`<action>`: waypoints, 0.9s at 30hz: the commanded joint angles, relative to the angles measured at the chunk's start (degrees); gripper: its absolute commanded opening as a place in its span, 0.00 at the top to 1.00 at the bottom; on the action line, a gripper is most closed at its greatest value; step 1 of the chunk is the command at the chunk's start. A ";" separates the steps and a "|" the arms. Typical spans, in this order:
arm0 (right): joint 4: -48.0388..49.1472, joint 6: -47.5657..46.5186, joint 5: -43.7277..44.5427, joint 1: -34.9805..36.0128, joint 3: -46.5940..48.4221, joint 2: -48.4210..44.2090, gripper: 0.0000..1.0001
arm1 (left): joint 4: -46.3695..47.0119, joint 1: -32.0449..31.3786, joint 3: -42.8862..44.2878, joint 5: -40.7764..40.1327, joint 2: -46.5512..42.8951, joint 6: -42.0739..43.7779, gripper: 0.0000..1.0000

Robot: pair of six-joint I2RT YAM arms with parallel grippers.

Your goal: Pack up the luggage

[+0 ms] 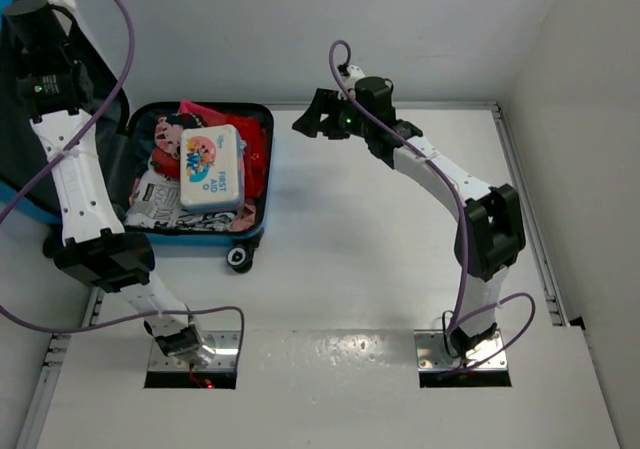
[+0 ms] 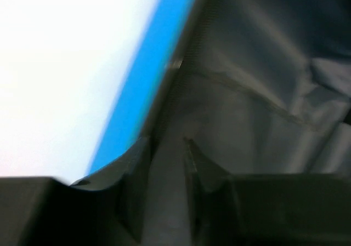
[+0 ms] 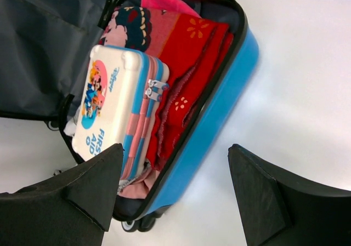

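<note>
In the upper left of the top view, the left gripper [image 2: 165,141] was at the raised lid [image 1: 18,139] of the luggage [image 1: 200,241]. Its fingers [image 2: 200,172] stood close, with a narrow gap, at the edge of the lid's grey lining. The wrist picture was blurred, so I cannot tell if they pinched it. The blue luggage lay open on the white table [image 1: 350,269], left of centre, wheels toward the bottom of the frame. Inside, a white first aid box [image 1: 212,167] lay on red clothes [image 1: 257,154]. Right of it, the right gripper [image 3: 175,147] hung above the table, its fingers spread wide with nothing between them.
</note>
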 commanded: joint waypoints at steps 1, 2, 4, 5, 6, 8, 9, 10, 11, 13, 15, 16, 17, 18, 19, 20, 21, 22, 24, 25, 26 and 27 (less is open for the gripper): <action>1.52 -0.75 -0.19 -0.96 -1.12 -4.10 0.23 | 2.86 -4.07 -3.12 2.65 -2.15 0.88 0.72; 1.52 -0.67 -0.10 -1.40 -1.39 -5.05 0.23 | 2.86 -5.04 -3.12 2.65 -2.15 0.19 0.76; 1.61 -1.01 -0.10 -2.01 -2.88 -6.11 0.23 | 2.86 -7.67 -3.65 3.26 -2.15 -1.92 0.84; 1.52 -1.19 -0.10 -2.45 -3.23 -6.81 0.23 | 2.86 -9.07 -3.65 3.27 -2.15 -1.93 0.84; 1.43 -0.93 -0.28 -2.63 -3.59 -7.26 0.23 | 2.86 -12.57 -3.65 1.79 -2.15 -1.93 0.88; 1.35 -1.10 -0.45 -3.86 -5.08 -8.31 0.23 | 2.86 -15.49 -2.17 -1.28 -1.01 -1.32 0.91; 1.35 -1.02 -0.80 -4.03 -6.30 -8.92 0.23 | 3.39 -17.85 -1.55 -2.87 -0.13 -0.62 0.86; 1.35 -1.19 -1.50 -4.65 -6.66 -9.19 0.23 | 4.17 -18.75 -0.93 -4.01 -0.13 -0.61 0.72; 1.35 -1.19 -1.77 -4.91 -6.84 -9.46 0.23 | 4.88 -19.28 -0.40 -4.55 -0.13 0.00 0.34; 1.52 -1.37 -2.03 -5.18 -8.86 -10.86 0.23 | 9.16 -20.16 -1.18 -7.97 -0.91 2.45 0.15; 1.61 -1.54 -2.21 -5.44 -9.82 -11.48 0.23 | 11.12 -20.78 -1.89 -12.26 -0.92 8.33 0.10; 1.70 -1.89 -2.21 -5.70 -10.00 -11.57 0.23 | 12.17 -19.82 -1.89 -13.16 -0.92 9.83 0.10; 1.70 -1.55 -2.12 -5.71 -10.18 -11.74 0.23 | 12.18 -18.85 -1.11 -13.17 -0.92 11.67 0.09; 1.87 -1.20 -2.21 -5.62 -10.09 -11.66 0.23 | 12.18 -17.89 -1.10 -14.38 -0.92 12.74 0.07; 1.79 -1.45 -2.30 -5.62 -9.92 -11.74 0.23 | 12.96 -16.05 -1.10 -15.09 -0.92 14.05 0.06; 1.87 -1.54 -2.21 -5.79 -9.74 -11.48 0.23 | 13.84 -15.16 -1.10 -15.62 -0.92 16.85 0.04; 1.96 -1.28 -2.47 -5.71 -9.48 -11.22 0.23 | 14.46 -13.24 -1.62 -16.24 -0.92 18.10 0.01; 1.70 -1.37 -2.56 -5.71 -9.04 -10.87 0.23 | 14.99 -12.18 -1.63 -16.85 -0.92 19.15 0.01; 1.61 -1.28 -2.82 -5.53 -8.08 -10.34 0.23 | 16.13 -10.15 -2.15 -16.86 -0.92 21.78 0.01; 1.61 -1.19 -2.91 -5.62 -7.81 -9.29 0.23 | 16.66 -9.19 -2.68 -16.33 -0.92 22.41 0.01; 1.52 -0.84 -2.91 -5.53 -6.85 -9.02 0.23 | 16.66 -7.26 -2.68 -16.33 -0.92 23.02 0.01; 1.52 -0.58 -2.91 -5.44 -6.41 -8.50 0.23 | 17.27 -6.46 -3.21 -16.33 -0.92 24.68 0.01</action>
